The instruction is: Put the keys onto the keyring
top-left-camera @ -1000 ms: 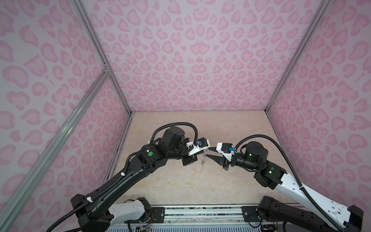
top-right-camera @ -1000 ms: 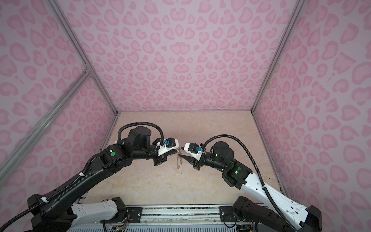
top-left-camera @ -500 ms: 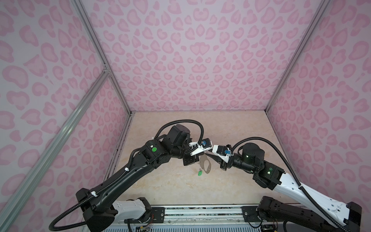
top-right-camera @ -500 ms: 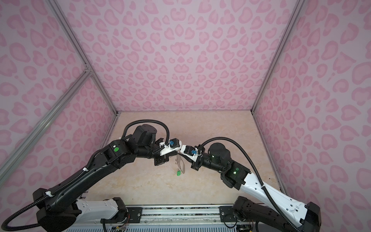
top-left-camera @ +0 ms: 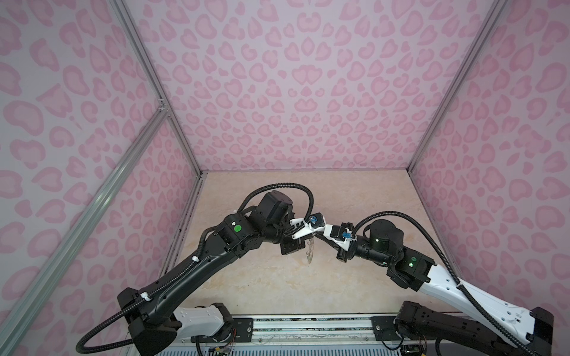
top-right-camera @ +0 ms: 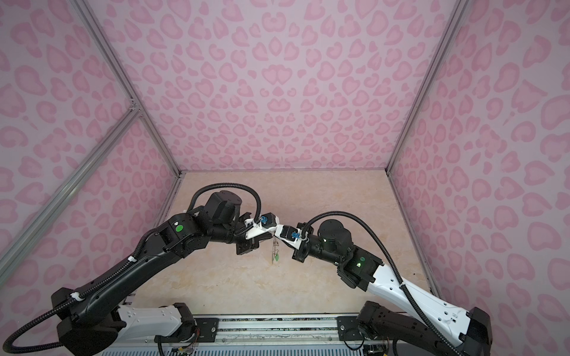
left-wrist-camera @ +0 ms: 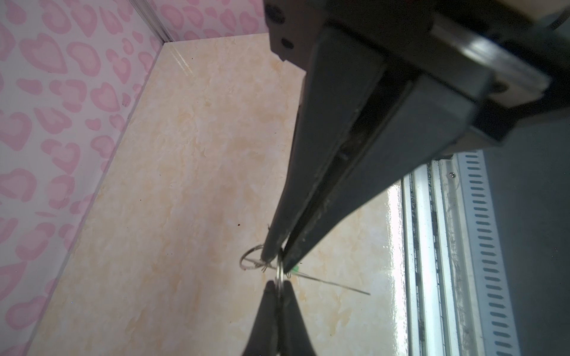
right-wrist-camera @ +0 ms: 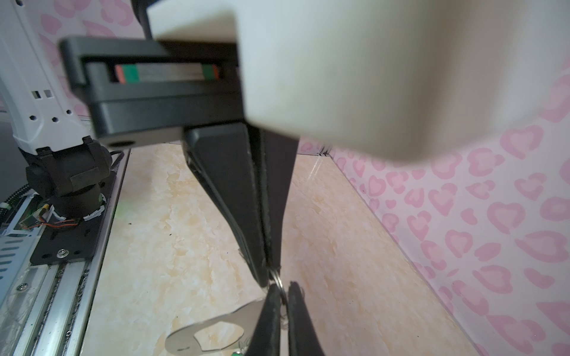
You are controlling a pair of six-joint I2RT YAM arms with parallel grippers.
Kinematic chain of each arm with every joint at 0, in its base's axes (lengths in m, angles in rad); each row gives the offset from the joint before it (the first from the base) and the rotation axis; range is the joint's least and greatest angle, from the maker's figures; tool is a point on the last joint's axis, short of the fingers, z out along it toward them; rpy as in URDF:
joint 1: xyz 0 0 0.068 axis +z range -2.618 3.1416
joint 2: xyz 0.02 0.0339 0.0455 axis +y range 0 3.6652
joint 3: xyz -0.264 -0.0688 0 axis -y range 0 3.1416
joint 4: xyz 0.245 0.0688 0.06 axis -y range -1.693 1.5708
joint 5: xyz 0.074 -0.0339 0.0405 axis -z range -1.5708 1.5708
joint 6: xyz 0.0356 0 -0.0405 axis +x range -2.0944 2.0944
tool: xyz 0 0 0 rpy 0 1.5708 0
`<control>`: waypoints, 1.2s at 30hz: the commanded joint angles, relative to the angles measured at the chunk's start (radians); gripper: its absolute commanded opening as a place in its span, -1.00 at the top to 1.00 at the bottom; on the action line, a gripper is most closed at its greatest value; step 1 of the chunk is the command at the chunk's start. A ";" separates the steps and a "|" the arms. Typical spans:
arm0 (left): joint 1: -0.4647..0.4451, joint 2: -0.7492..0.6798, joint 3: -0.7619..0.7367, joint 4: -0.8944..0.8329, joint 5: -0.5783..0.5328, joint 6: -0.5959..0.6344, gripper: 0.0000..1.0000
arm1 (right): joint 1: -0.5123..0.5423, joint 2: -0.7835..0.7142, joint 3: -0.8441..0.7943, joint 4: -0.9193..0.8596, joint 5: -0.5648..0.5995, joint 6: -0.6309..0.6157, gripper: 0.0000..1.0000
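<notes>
Above marble tabletop (top-left-camera: 277, 277), your left gripper (left-wrist-camera: 277, 255) and right gripper (right-wrist-camera: 268, 271) meet tip-to-tip, both pinched shut on one wire ring (left-wrist-camera: 280, 271), keyring (right-wrist-camera: 182, 340) hanging below.

Both arms reach in toward the middle, elbows bent outward, wrists held high. The left gripper (left-wrist-camera: 279, 259) and the right gripper (right-wrist-camera: 267, 273) point at each other, tips almost touching, each with jaws pinched closed

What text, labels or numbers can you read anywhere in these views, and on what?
None can be read in any view.
The flat grey metal keyring plate has only a faint dark mark, too blurred to read.
The round green dot on the left arm carries no characters.
</notes>
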 commanded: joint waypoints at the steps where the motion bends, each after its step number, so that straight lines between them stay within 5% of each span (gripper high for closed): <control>1: -0.003 -0.003 0.012 -0.009 0.069 0.048 0.93 | 0.005 0.004 -0.005 -0.004 0.004 -0.009 0.78; 26: -0.004 0.002 0.022 -0.027 0.086 0.070 0.94 | 0.034 -0.021 -0.046 0.000 0.001 -0.061 0.69; 36: -0.003 0.005 0.024 -0.036 0.096 0.071 0.94 | 0.050 -0.021 -0.043 0.001 0.035 -0.084 0.91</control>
